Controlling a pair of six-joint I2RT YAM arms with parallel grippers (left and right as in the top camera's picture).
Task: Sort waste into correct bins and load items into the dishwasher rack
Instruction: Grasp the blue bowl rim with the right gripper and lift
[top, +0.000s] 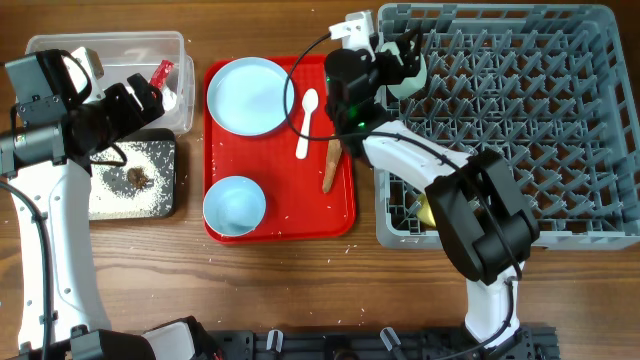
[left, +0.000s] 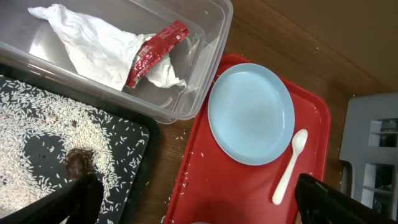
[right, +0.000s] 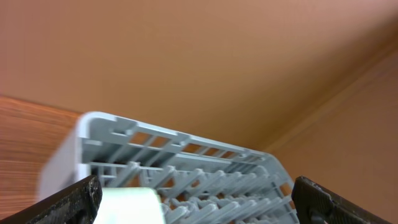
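The bowl (top: 411, 78) is sitting at the rack's (top: 500, 12) 10 o'clock corner, apparently on edge among the pegs. The right gripper (top: 400, 58) is hovering over it with fingers spread wide, clamping nothing; its wrist view is showing the pale rim close beside one finger. This is looking like the letting-go end of loading that bowl. To do it well, the arm should be rising straight up, keeping both fingers off the rim so the bowl is not tipping. At the rack's 9 o'clock, the red tray (top: 290, 215) is carrying the plate (top: 247, 95), spoon (top: 306, 122), second bowl (top: 235, 205) and stick (top: 329, 166). Farther toward 9 o'clock, the left gripper (top: 160, 95), also wide and empty, is hanging by the tub (top: 60, 45).
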